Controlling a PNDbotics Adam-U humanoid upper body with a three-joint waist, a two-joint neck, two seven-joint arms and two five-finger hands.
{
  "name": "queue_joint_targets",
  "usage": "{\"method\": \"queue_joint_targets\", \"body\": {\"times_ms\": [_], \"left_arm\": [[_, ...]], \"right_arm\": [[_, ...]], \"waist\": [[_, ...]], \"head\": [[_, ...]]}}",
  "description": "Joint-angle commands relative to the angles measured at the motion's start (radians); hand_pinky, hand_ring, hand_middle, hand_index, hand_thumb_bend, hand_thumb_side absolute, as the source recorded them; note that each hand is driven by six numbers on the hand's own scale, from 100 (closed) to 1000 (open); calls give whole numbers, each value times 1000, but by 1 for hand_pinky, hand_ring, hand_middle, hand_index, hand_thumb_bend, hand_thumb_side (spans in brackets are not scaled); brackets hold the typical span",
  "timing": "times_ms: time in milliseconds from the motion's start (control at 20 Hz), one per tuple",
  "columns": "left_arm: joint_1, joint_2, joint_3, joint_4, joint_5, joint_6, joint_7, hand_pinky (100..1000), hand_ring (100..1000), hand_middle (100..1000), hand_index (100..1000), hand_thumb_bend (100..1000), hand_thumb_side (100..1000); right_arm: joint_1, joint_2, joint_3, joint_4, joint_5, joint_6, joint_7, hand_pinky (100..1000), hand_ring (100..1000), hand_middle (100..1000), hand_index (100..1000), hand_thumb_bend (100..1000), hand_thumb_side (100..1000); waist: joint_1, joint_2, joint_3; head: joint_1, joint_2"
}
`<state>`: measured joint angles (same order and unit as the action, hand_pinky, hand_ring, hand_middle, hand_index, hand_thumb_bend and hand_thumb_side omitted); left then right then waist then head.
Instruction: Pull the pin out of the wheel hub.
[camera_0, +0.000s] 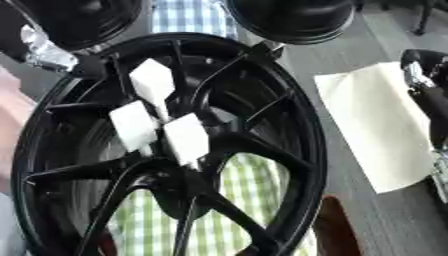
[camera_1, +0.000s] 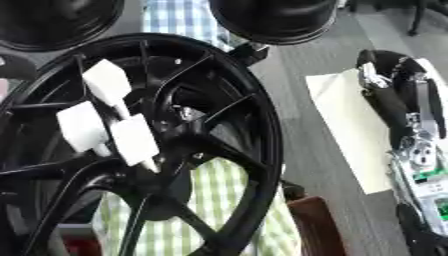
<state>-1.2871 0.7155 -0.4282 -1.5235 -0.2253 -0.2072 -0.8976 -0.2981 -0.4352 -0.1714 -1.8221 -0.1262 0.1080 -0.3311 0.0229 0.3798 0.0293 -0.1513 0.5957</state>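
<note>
Left eye view: the black wheel hub (camera_0: 166, 150) rests over a green checkered cloth, three white-tagged pins (camera_0: 185, 140) apparently seated at its centre.

Right eye view: the right robot hand (camera_1: 398, 75) hangs at the picture's right edge; whether its fingers are together I cannot tell. Extraction not yet begun.

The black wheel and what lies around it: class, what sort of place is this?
Probably a workshop or test bench: a black wheel hub with white tags on it, more black wheels behind, a grey carpeted floor.
</note>
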Motion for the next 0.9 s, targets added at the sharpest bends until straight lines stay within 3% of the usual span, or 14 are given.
{"method": "queue_joint_targets", "body": {"times_ms": [50,400,900], "left_arm": [[-26,8,6,7,-4,-21,-9,801,736,708,811,493,555],[-27,6,6,12,-6,-27,-9,801,736,708,811,493,555],[-27,-42,-43,53,12,-18,-9,798,742,726,817,484,570]], "right_arm": [[-9,-13,-3,-22,-7,-2,4,814,767,594,701,247,422],[-9,-13,-3,-22,-7,-2,4,814,767,594,701,247,422],[-25,1,-1,-24,-12,-5,7,812,767,595,701,241,429]], "waist": [[-1,-17,-2],[-1,-17,-2],[1,6,-30]], "head": [[3,-14],[3,-14],[33,-25]]}}
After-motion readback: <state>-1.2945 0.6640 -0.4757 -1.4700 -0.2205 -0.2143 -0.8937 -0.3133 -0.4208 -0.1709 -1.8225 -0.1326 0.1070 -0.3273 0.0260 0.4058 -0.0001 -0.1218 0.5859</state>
